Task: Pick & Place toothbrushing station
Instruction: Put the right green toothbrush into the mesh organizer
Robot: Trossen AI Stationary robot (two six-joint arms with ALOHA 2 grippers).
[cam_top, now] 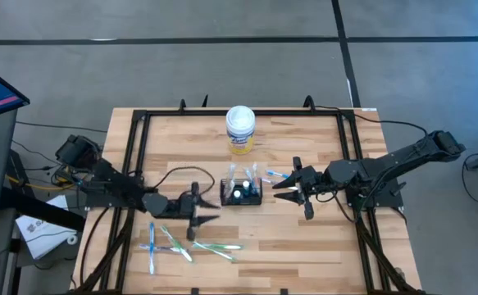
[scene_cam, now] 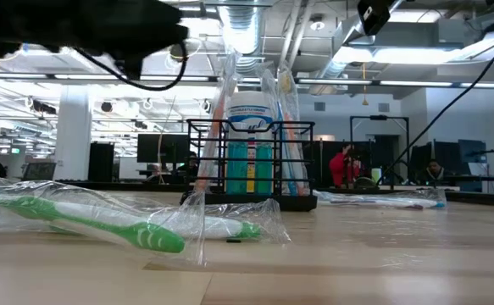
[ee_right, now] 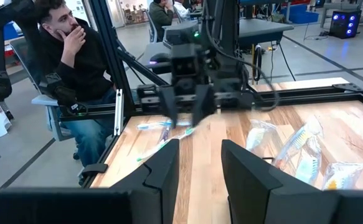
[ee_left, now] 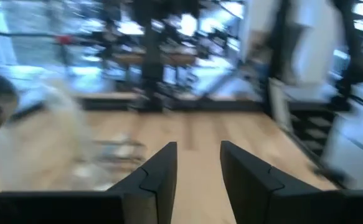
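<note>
The caddy (cam_top: 243, 192) at frame centre looks light, stiff and open-meshed, best pinched on its thin rim clear of the crinkly wrapped brushes; the left gripper (cam_top: 208, 212) and right gripper (cam_top: 283, 188) flank it, both parted, holding nothing.

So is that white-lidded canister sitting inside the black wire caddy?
No, the white-lidded canister stands on its own on the bare table, apart from the black wire caddy, which holds wrapped toothbrushes.

Even, bright overhead light; ceiling strips (scene_cam: 374, 52) glare in the low view (foreground soft there), and the left wrist view is heavily motion-blurred.
</note>
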